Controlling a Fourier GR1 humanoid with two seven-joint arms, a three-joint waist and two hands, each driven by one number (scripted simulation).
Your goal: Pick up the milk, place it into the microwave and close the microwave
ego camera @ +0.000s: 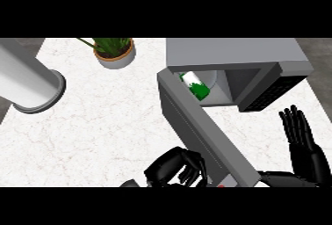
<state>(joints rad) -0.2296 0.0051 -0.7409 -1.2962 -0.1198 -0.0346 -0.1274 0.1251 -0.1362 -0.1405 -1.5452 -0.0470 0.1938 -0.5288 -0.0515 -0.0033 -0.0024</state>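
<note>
The grey microwave (240, 57) stands at the back right of the counter with its door (201, 132) swung wide open toward me. Inside the cavity lies the milk (196, 85), a white carton with green markings, partly hidden by the door's edge. My left hand (174, 169) is at the lower middle, just left of the door's near end, its fingers curled and holding nothing I can see. My right hand (301, 143) is at the lower right, fingers straight and pointing up, apart from the microwave.
A potted plant (115, 52) in a white pot sits at the back centre. A large grey cylinder (29, 83) stands upright at the back left of the white marble counter (97, 127). The counter's right edge runs just beyond the microwave.
</note>
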